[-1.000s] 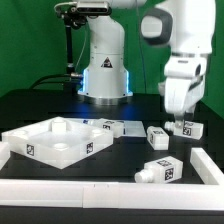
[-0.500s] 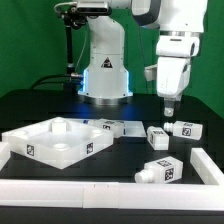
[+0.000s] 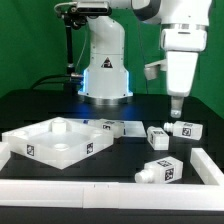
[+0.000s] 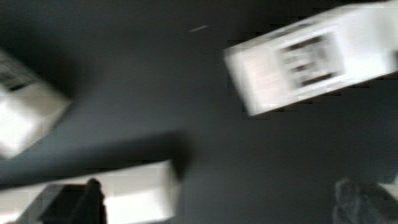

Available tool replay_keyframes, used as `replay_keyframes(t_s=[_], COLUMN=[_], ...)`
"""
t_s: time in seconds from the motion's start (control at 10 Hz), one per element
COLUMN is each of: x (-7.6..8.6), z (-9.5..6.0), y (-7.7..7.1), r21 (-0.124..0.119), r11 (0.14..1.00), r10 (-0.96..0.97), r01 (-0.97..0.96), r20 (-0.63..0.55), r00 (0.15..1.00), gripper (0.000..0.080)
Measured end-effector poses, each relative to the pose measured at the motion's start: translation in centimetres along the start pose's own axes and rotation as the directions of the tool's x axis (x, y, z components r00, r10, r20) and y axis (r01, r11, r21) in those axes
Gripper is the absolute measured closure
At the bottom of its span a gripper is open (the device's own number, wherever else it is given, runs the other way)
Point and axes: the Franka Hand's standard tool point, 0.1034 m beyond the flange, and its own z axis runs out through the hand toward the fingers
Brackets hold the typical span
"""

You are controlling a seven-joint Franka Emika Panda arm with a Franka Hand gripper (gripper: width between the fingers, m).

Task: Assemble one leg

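Note:
Several stubby white legs with tag stickers lie on the black table: one [image 3: 110, 127] by the tray, one [image 3: 157, 136] in the middle, one [image 3: 183, 129] at the exterior view's right, one [image 3: 158, 170] near the front rail. My gripper [image 3: 176, 106] hangs in the air just above the right-hand leg, not touching it. In the blurred wrist view my gripper [image 4: 217, 205] is open and empty, with its fingers [image 4: 71, 200] wide apart. Blurred legs show below it, the largest [image 4: 302, 65] farther off and another [image 4: 143, 185] beside one finger.
The large white square tray-like part [image 3: 55, 140] with a raised rim lies at the exterior view's left. A low white rail [image 3: 110, 186] runs along the front edge and up the right side. The robot base [image 3: 105, 70] stands at the back.
My gripper has risen from low over the right-hand leg to well above it, drifting slightly to the exterior view's left. The leg stays on the table.

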Motion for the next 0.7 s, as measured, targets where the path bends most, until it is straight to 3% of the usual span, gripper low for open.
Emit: replay_keyframes(t_s=[0.1,0.6,0.7], x=[-0.1,-0.3,-1.0], z=[0.6,1.1,2.4], y=[1.4,1.4,1.9], r21=[0.0,0.002,0.009], r11=[0.999,0.997,0.99], r10=[-0.041,-0.081,-0.141], r01=[0.041,0.081,0.141], r20=[-0.002,-0.002,-0.005], r00=[0.999,0.997,0.99], gripper=[0.015,0.015,0.015])
